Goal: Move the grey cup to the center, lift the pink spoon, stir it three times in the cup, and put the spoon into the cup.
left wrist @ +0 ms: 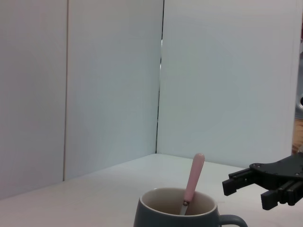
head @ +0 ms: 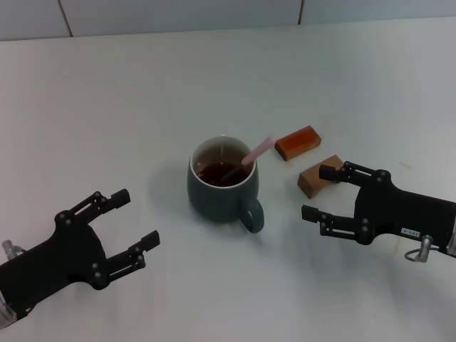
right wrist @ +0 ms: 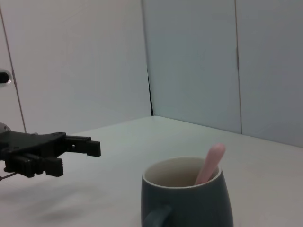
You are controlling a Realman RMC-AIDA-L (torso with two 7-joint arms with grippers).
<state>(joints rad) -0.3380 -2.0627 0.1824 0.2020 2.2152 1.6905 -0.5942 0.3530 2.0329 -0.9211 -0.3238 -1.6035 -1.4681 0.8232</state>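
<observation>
The grey cup (head: 224, 185) stands near the middle of the white table, its handle toward me, with dark liquid inside. The pink spoon (head: 253, 155) stands in the cup, its handle leaning on the rim toward the right. Cup (left wrist: 177, 213) and spoon (left wrist: 193, 182) also show in the left wrist view, and cup (right wrist: 187, 198) and spoon (right wrist: 209, 163) in the right wrist view. My left gripper (head: 135, 219) is open and empty, left of the cup. My right gripper (head: 317, 192) is open and empty, right of the cup.
Two brown rectangular blocks lie right of the cup: one (head: 298, 142) farther back, one (head: 318, 177) just by my right gripper's upper finger. The white table (head: 142, 92) runs to a wall at the back.
</observation>
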